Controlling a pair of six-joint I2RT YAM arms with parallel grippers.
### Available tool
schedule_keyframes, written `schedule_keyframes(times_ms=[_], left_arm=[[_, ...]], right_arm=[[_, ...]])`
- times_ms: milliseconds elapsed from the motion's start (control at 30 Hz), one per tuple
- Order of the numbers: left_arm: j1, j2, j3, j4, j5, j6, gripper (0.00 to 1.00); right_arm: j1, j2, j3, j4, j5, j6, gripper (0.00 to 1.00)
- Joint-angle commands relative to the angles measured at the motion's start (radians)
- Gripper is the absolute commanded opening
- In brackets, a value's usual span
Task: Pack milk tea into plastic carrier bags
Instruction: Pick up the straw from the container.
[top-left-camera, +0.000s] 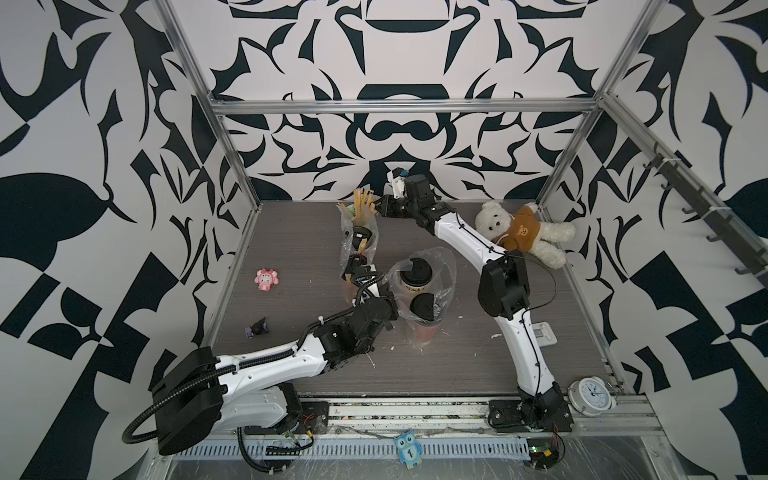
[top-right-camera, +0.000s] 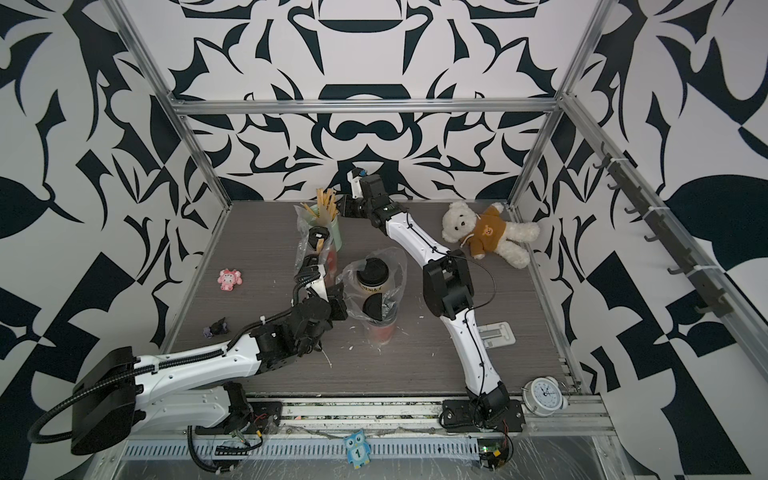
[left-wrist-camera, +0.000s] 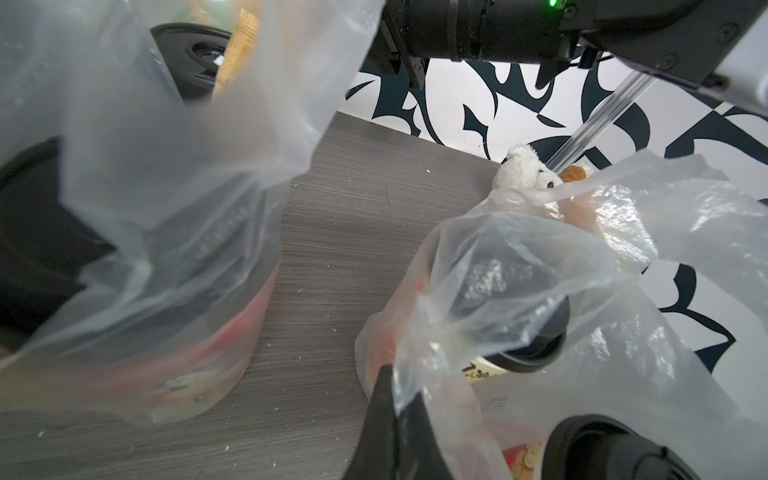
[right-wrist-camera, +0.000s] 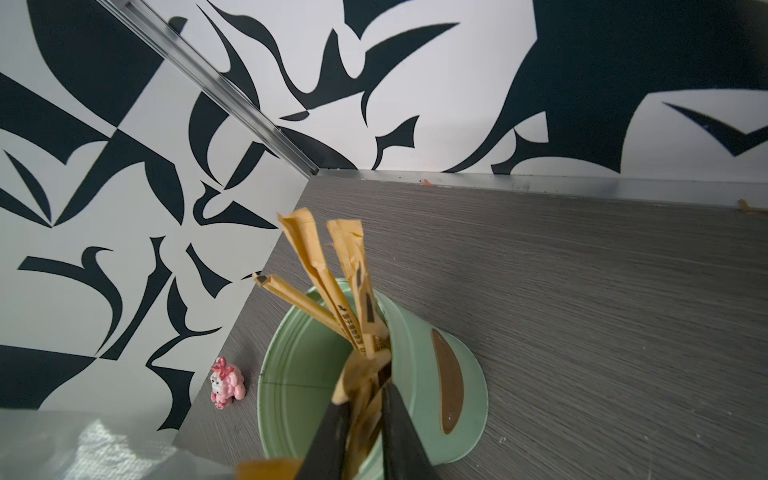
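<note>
Left jaws pinch the carrier bag (left-wrist-camera: 519, 249) at its rim; right jaws clamp a brown stick (right-wrist-camera: 365, 374). Film looks thin, slippery; cups (left-wrist-camera: 523, 359) just beyond seem top-heavy, so lift by handles.

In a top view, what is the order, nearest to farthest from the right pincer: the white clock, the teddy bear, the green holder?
1. Green holder, at the back, its brown sticks held by the right pincer.
2. Teddy bear, back right corner.
3. White clock, front right rail.
</note>
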Motion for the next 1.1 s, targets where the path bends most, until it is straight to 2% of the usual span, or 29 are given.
schedule_keyframes(times_ms=[0,367,1067], left_arm=[[0.002,-0.003,0.017,-0.015,-0.015,-0.007,0.0],[0.001,-0.002,0.019,-0.015,-0.017,-0.007,0.0],[0.001,-0.016,0.003,0.0,-0.018,-0.007,0.0]], right_arm=[[0.008,-0.036,0.043,0.006,-0.006,-0.019,0.19],[0.008,-0.05,0.057,0.017,-0.001,-0.028,0.03],[0.008,-0.157,0.056,-0.006,0.018,-0.091,0.0]])
